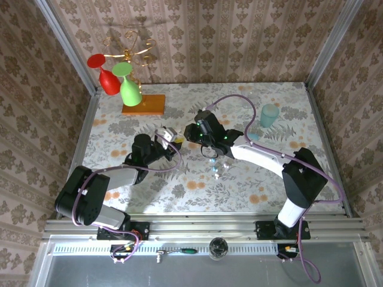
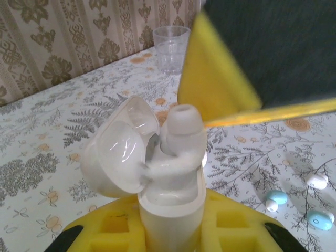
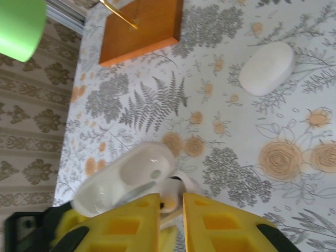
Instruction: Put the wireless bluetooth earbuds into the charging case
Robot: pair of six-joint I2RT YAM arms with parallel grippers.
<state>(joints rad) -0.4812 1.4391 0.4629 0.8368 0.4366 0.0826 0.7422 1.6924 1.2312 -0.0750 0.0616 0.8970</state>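
Observation:
My left gripper [image 2: 170, 223] is shut on the charging case [image 2: 173, 207], a pale white case held upright with its hinged lid [image 2: 118, 157] swung open to the left. One white earbud [image 2: 181, 131] stands in the case's opening, tip upward. My right gripper [image 3: 171, 202] is part open just above that earbud [image 3: 171, 195], and one of its yellow fingers [image 2: 215, 89] shows in the left wrist view. In the top view both grippers meet mid-table, the left gripper [image 1: 169, 137] and the right gripper [image 1: 190, 133] beside the case [image 1: 167, 133].
Small pale-blue and white pieces [image 2: 275, 198] lie on the flowered cloth to the right of the case, also seen as pieces [image 1: 215, 167]. A closed white pebble-like item [image 3: 266, 68] lies farther off. A teal cup [image 1: 269, 115] stands at back right. A wooden stand [image 1: 143, 104] with red and green glasses is at back left.

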